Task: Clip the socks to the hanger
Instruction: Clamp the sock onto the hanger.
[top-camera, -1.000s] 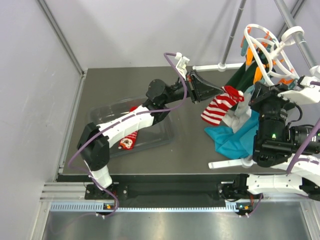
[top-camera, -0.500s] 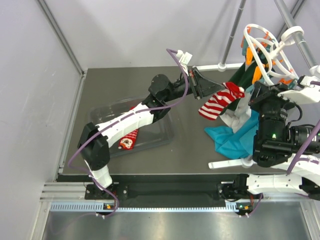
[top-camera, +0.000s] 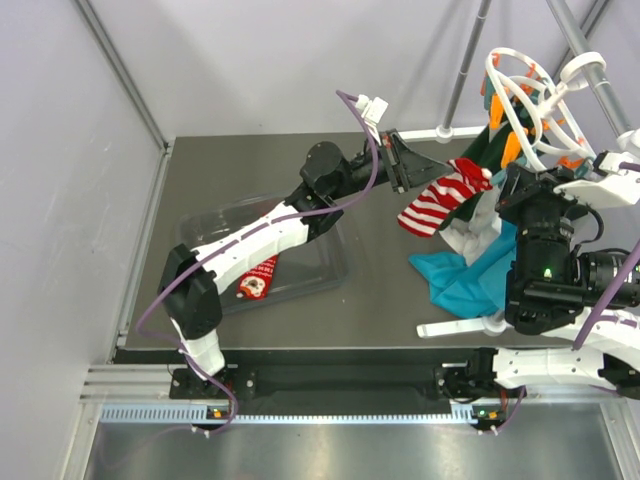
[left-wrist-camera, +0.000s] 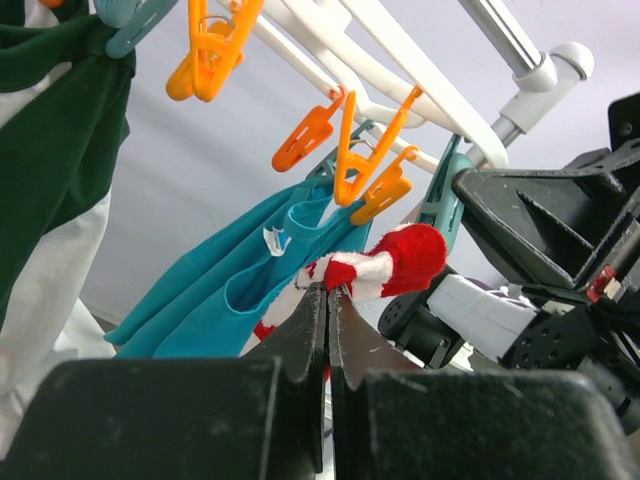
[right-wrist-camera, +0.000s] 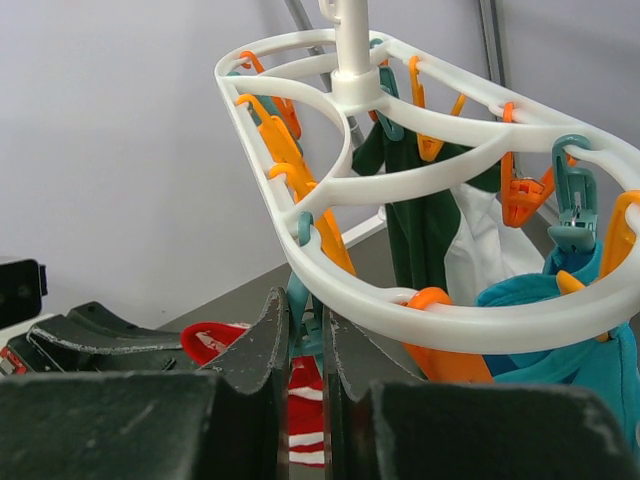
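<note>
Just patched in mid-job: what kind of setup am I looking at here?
Likely a lab robot cell staged as a laundry station: enclosed dark table, white clip hanger on a metal rack pole, clear bin holding a sock.

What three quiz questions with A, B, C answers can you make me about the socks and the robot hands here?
1. Where is the other sock?
A in the clear tray
B clipped on the hanger
C on the floor

2. What colours is the striped sock?
A blue and yellow
B red and white
C green and black

3. What is the left gripper doing?
A standing wide open
B shut on nothing
C shut on the striped sock

Answers:
1 A, it lies in the tray under the left arm.
2 B, red and white stripes show from above.
3 C, its closed fingers pinch the sock.
</note>
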